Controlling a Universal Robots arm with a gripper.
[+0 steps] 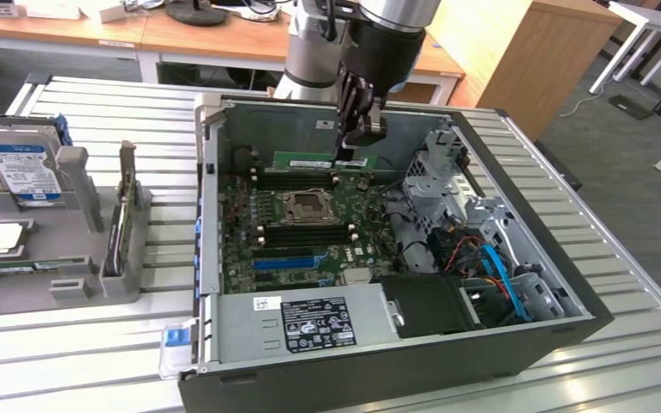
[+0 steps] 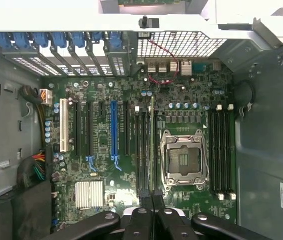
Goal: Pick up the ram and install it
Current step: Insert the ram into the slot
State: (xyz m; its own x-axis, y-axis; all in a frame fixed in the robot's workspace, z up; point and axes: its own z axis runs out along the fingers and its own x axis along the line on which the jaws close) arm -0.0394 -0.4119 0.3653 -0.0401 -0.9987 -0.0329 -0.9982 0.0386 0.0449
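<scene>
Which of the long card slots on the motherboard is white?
The end slot of the row, nearest the wire bundle. Its neighbours are black, and a blue slot stands farther along.

A silver, ribbed metal worktop (image 1: pixel 640 344) carries a dark grey, open-sided computer tower case (image 1: pixel 423 372) lying on its side and, beside it at the exterior view's left, a grey plastic parts holder (image 1: pixel 72 286).
</scene>
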